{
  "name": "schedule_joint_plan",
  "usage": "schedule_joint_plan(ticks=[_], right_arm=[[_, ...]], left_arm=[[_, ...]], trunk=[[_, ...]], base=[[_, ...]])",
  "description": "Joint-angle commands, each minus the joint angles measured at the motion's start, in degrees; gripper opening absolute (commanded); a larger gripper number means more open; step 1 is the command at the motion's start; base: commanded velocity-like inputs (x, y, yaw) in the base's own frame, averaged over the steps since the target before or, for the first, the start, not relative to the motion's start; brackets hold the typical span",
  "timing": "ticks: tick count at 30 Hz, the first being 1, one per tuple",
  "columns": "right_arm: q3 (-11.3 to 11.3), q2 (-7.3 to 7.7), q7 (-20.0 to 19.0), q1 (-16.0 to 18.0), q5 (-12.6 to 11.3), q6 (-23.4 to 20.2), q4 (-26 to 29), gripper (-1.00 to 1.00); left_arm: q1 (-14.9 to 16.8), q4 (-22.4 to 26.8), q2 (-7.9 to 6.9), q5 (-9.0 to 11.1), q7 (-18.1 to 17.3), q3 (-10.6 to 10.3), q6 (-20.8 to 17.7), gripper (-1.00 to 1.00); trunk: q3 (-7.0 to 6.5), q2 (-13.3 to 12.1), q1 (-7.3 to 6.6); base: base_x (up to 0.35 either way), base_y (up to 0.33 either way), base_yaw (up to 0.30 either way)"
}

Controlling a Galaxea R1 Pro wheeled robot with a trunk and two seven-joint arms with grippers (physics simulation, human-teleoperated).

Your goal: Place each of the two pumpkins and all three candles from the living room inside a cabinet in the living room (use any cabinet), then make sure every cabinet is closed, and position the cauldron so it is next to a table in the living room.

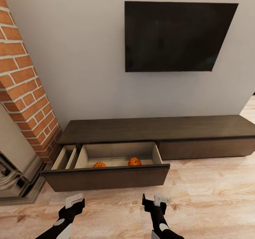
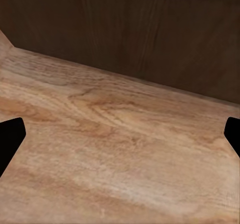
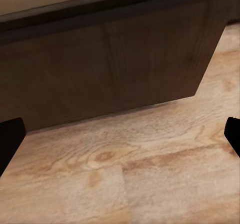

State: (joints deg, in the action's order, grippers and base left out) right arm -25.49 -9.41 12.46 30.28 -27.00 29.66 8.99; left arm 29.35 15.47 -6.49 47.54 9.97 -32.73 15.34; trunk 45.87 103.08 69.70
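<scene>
The long dark-brown cabinet (image 1: 156, 129) stands against the wall under a black TV. Its left drawer (image 1: 106, 177) is pulled out over the floor, beige inside. Two orange pumpkins lie in it near the front, one (image 1: 99, 165) left of the other (image 1: 134, 161). My left gripper (image 1: 75, 203) and right gripper (image 1: 154, 200) hang low over the wood floor, just in front of the drawer front. Both are open and empty; black fingertips (image 2: 10, 139) (image 3: 9, 139) show wide apart at the wrist views' edges, with the drawer front (image 3: 110, 64) ahead.
A brick fireplace column (image 1: 24, 86) and its grey stone base (image 1: 17, 175) stand left of the drawer. A narrow side compartment (image 1: 65, 156) is open too. Light wood floor (image 1: 212, 193) stretches to the right.
</scene>
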Motion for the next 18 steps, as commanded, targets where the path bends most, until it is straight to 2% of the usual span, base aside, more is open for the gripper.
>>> schedule_joint_plan(ticks=[1,18], right_arm=[[-0.5,0.03,0.4,0.0,-0.2,0.1,0.0,1.0],[-0.7,-0.08,0.5,0.0,0.3,0.1,0.0,1.0]], left_arm=[[0.0,0.1,-0.03,0.3,0.4,-0.5,0.3,1.0],[0.0,-0.1,0.17,0.3,0.4,-0.7,0.7,1.0]], trunk=[[0.23,0.4,0.22],[3.29,7.3,3.95]], base=[[0.0,0.0,0.0],[0.0,0.0,0.0]])
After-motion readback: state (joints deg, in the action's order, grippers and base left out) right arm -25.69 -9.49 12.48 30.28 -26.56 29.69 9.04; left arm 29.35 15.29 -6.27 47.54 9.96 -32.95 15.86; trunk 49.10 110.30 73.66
